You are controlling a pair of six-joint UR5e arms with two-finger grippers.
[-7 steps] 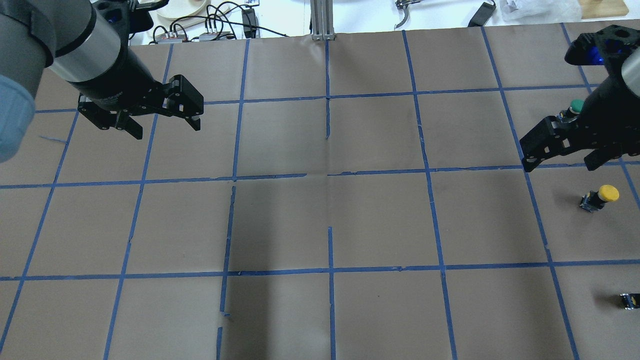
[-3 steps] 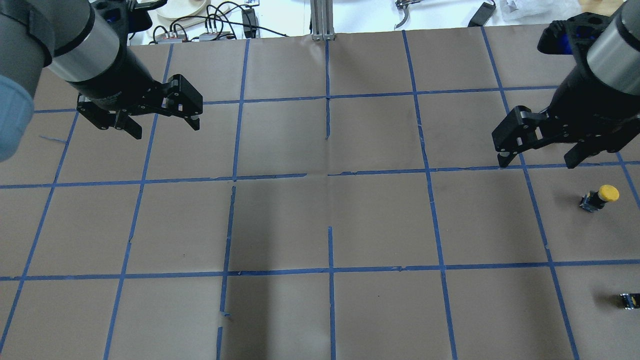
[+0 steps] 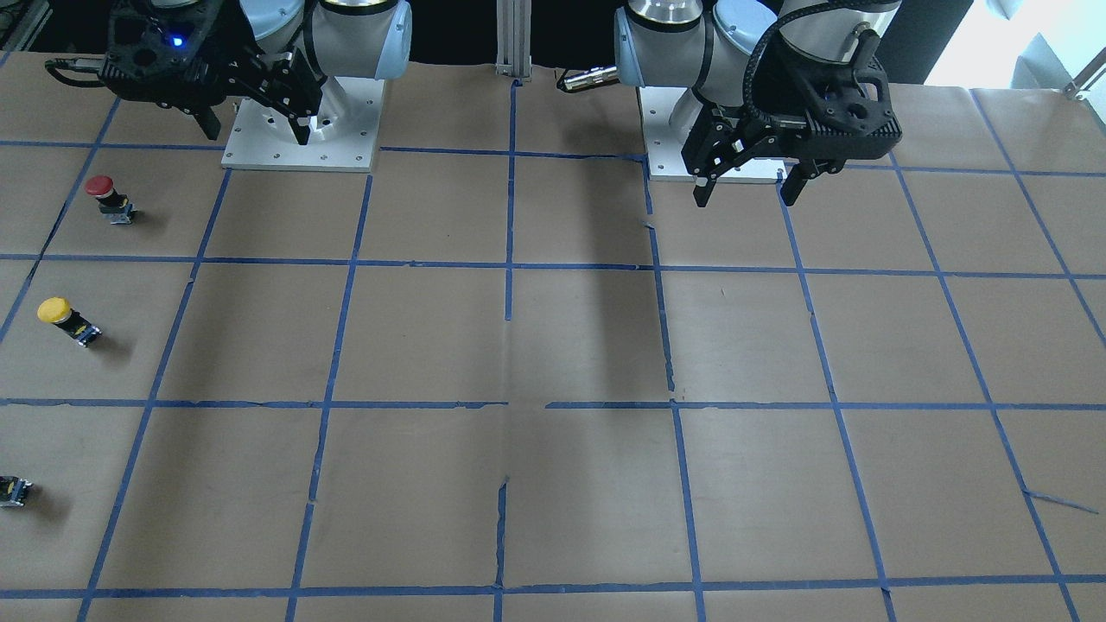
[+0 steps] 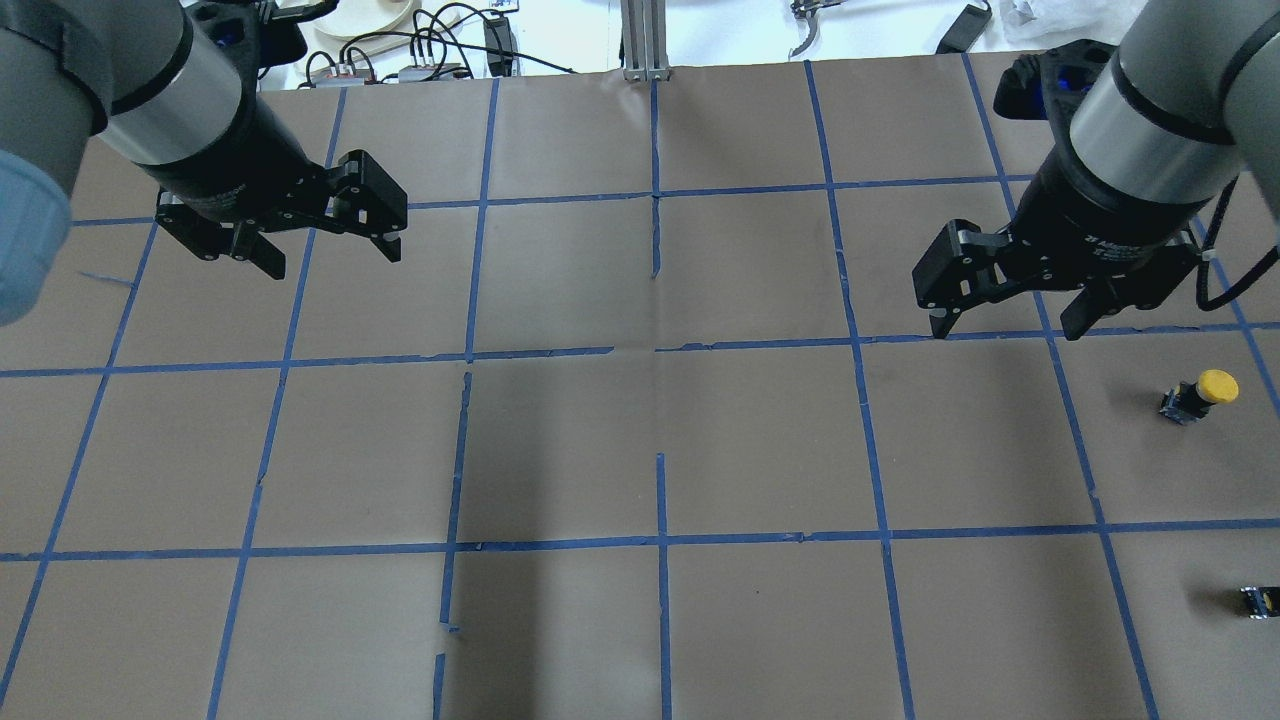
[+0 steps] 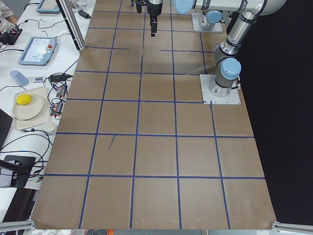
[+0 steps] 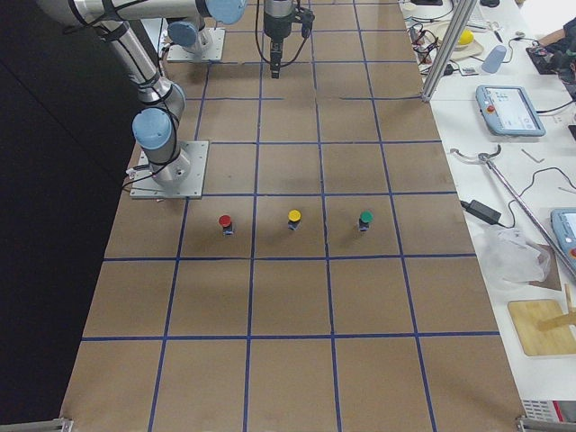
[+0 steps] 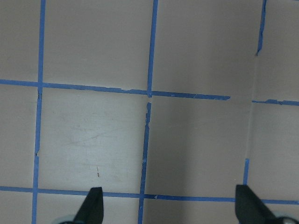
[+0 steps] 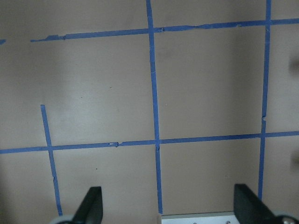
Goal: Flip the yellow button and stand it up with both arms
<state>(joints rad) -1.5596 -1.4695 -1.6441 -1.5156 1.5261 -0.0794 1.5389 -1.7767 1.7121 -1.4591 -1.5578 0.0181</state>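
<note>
The yellow button (image 4: 1200,392) stands cap-up on its dark base near the table's right edge. It also shows in the front-facing view (image 3: 65,318) and the exterior right view (image 6: 293,218). My right gripper (image 4: 1006,330) is open and empty, hovering above the table to the left of and farther back than the button, well apart from it; it also shows in the front-facing view (image 3: 257,136). My left gripper (image 4: 334,260) is open and empty over the far left of the table (image 3: 745,199). Both wrist views show only taped paper between open fingers.
A red button (image 3: 108,194) and a green button (image 6: 365,219) stand in a row either side of the yellow one. A small dark button base (image 4: 1260,600) shows at the right edge. Blue tape grids the brown table paper (image 4: 660,450).
My right arm has swung left toward the table's middle, away from the buttons at the right edge, still open. The left arm and the yellow button have not moved.
</note>
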